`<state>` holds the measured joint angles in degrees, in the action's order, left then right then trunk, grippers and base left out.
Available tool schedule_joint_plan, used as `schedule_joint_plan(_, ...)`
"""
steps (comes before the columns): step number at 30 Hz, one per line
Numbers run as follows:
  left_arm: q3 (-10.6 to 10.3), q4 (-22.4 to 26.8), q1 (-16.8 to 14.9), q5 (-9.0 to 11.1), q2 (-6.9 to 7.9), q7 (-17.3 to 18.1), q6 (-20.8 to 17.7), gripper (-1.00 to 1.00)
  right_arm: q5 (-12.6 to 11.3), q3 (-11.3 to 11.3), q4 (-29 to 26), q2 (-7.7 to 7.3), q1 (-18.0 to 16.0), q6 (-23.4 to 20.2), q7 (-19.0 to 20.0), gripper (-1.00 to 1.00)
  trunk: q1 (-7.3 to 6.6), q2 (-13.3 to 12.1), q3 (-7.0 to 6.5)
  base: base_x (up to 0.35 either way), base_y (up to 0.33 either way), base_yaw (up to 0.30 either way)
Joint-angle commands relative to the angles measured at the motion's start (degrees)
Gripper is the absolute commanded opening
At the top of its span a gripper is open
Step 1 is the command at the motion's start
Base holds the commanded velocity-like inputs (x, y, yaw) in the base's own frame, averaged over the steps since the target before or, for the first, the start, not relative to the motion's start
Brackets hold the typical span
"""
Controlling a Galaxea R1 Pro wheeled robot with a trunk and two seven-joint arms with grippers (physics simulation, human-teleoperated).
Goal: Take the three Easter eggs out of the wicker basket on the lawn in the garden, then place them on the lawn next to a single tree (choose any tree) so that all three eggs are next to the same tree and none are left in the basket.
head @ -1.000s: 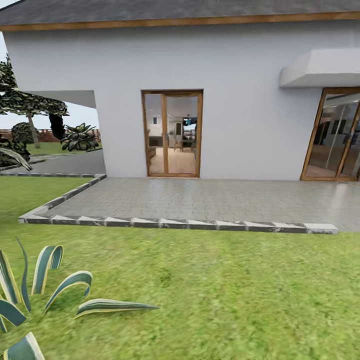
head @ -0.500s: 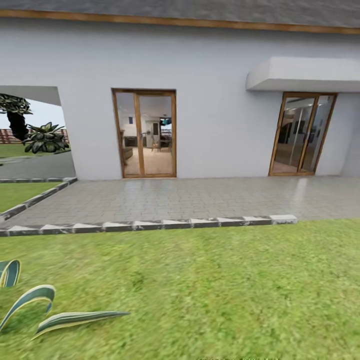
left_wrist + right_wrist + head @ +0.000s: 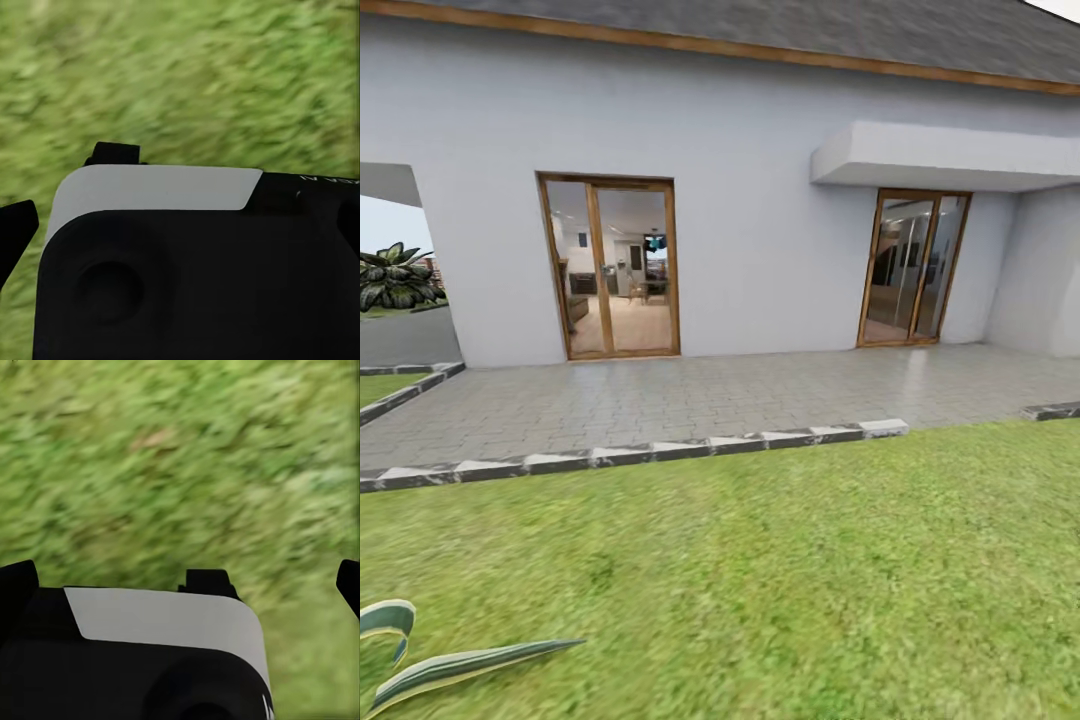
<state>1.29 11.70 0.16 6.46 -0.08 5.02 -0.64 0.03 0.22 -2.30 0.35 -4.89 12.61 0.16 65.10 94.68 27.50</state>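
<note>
The lawn point(image 3: 760, 560) runs up to a paved patio point(image 3: 710, 395) before the white house point(image 3: 760, 230); I cannot tell either gripper's state.

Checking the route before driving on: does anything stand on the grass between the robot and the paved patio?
Nothing visible blocks it. The short green lawn runs bare to the grey stone kerb; only a striped spiky plant's leaves lie low at the left. Basket and tree aren't visible.

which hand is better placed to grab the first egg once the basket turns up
Neither, as far as I can tell. The head view shows the lawn, a paved patio and the white house. Both wrist views show blurred grass under the arms, so either hand could serve.
</note>
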Motion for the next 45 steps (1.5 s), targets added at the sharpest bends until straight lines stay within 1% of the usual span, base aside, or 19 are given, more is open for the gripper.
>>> schedule_joint_plan(1, 0.1, 0.1, 0.0, 0.6, -0.01, 0.2, -0.1, 1.00, 0.0, 0.0, 0.1, 0.00, 0.0, 0.2, 0.0, 1.00, 0.00, 0.0, 0.05, 0.000, 0.000, -0.016)
schedule_joint_plan(22, 0.1, 0.1, 0.0, 0.6, -0.01, 0.2, -0.1, 1.00, 0.0, 0.0, 0.0, -0.07, 0.0, 0.2, 0.0, 1.00, 0.00, 0.0, 0.01, 0.007, 0.000, -0.013)
schedule_joint_plan(33, 0.1, 0.1, 0.0, 0.6, -0.02, 0.2, -0.1, 1.00, 0.0, 0.0, 0.0, -0.10, 0.0, 0.2, 0.0, 1.00, 0.00, 0.0, -0.27, 0.000, 0.000, -0.248)
schedule_joint_plan(37, 0.1, 0.1, 0.0, 0.6, -0.01, 0.2, -0.1, 1.00, 0.0, 0.0, 0.0, -0.59, 0.0, 0.2, 0.0, 1.00, 0.00, 0.0, -0.29, 0.000, 0.000, -0.272)
schedule_joint_plan(45, 0.1, 0.1, 0.0, 0.6, -0.01, 0.2, -0.1, 1.00, 0.0, 0.0, 0.0, -0.69, 0.0, 0.2, 0.0, 1.00, 0.00, 0.0, -0.30, 0.000, 0.000, -0.272)
